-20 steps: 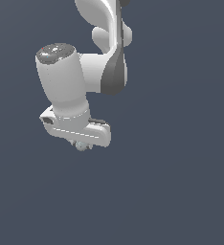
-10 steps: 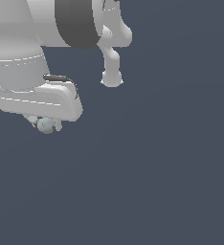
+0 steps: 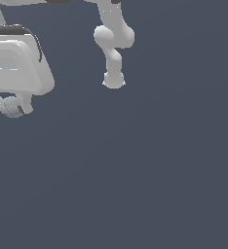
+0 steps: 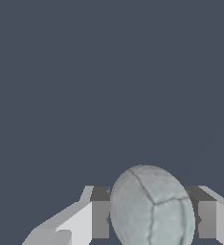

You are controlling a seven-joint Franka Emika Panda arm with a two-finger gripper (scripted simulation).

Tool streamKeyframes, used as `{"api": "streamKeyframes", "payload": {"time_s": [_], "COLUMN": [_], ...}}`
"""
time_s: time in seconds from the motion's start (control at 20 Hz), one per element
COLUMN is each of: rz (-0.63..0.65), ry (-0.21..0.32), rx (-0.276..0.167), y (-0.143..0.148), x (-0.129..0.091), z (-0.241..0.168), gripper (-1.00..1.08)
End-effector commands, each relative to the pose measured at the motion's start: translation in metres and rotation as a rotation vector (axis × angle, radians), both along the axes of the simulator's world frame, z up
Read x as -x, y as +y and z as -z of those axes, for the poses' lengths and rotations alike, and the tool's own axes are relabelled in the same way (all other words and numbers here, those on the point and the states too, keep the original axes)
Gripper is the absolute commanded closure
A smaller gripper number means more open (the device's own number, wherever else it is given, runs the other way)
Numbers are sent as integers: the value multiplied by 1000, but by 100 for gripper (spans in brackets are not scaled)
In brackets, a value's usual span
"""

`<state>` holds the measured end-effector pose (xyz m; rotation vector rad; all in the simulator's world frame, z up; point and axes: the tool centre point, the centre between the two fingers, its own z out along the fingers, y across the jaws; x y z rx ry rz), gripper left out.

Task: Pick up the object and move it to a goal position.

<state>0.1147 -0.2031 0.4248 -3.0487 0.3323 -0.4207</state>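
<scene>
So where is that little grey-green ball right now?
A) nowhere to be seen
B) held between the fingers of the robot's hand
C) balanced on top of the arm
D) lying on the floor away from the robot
B: the wrist view shows the ball sitting between the two fingers of the hand, and the exterior view shows it tucked under the hand near that view's left edge.

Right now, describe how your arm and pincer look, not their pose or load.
The arm is glossy white, built of rounded tube segments with bulbous joints. The pincer hangs from a blocky white hand body edged by a thin black curved line near its top. In the wrist view the fingers are white and angular with dark grey flat pads. No cables or lettering show.
</scene>
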Motion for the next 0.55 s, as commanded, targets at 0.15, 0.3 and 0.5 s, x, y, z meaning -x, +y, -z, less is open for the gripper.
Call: {"api": "streamKeyframes", "payload": {"time_s": [0.15,0.3,0.5], "rz": [-3,-3,-3], "ry": [-11,-13,-14], "rx": [-1,-2,-2], "y": [-8,-11,-11], "x": [-1,-2,-3], "z": [-17,-21,-22], "gripper": [108,108,108]}}
